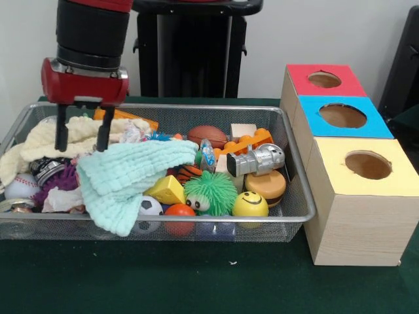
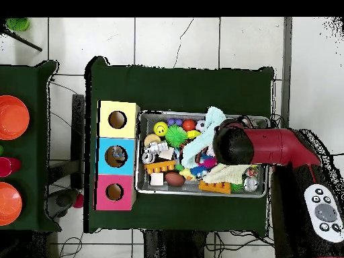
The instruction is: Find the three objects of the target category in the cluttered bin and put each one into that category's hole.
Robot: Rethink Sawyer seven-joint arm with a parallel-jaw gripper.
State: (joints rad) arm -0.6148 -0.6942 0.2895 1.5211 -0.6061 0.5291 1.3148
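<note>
Bottles are hard to pick out in the bin [image 1: 298, 216]; one glassy shape at its corner below the claw [image 1: 82, 131] may be one. Overhead, something pale seems to sit in the blue box's hole [image 2: 116, 156], so progress is uncertain. Claw hangs upright, fingers spread and empty, tips at the cream cloth [image 1: 46, 140], mint cloth [image 1: 124, 176] just beneath.

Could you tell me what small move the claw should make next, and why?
Probably lower the open claw onto the mint cloth and lift it aside. No clear bottle shows among the toys in the wire basket, and the cloth covers much of its middle, so a bottle may lie beneath.
</note>
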